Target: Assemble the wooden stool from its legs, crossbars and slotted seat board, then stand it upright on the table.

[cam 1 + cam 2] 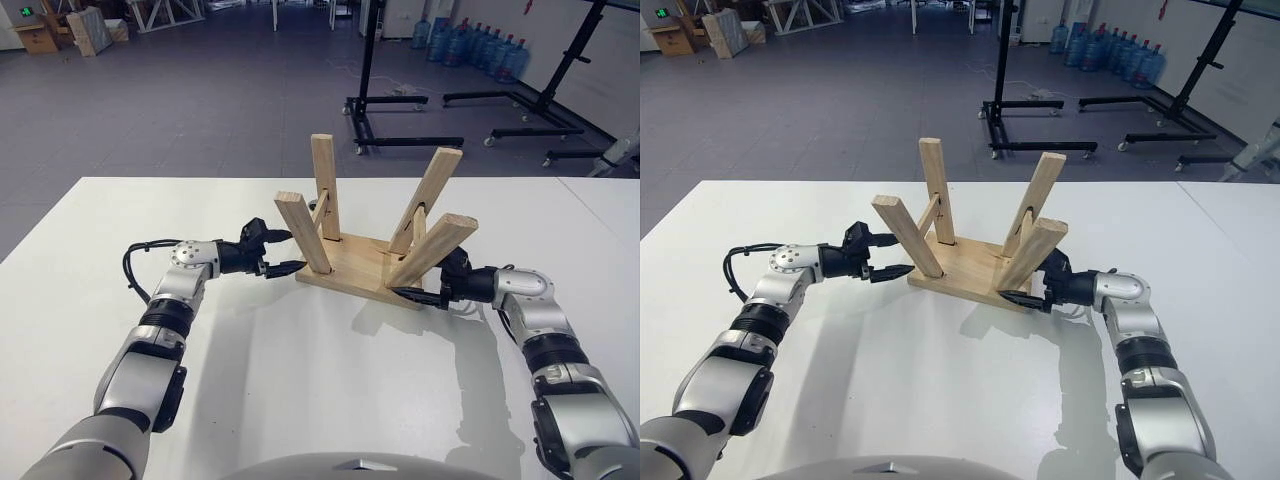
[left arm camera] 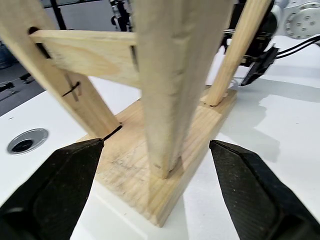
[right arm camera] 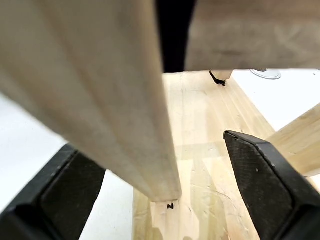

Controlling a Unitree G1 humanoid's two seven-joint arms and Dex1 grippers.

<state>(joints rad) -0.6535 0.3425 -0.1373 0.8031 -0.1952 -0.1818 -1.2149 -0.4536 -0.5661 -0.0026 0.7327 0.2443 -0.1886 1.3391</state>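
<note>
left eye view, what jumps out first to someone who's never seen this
An upside-down wooden stool sits mid-table, its seat board flat on the white table and its four legs splaying upward. The left gripper and right gripper flank it at either end, each open around a near leg.

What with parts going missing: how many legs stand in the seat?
4, all sticking up from the seat: near left, far left, far right, near right. None seems hidden.
</note>
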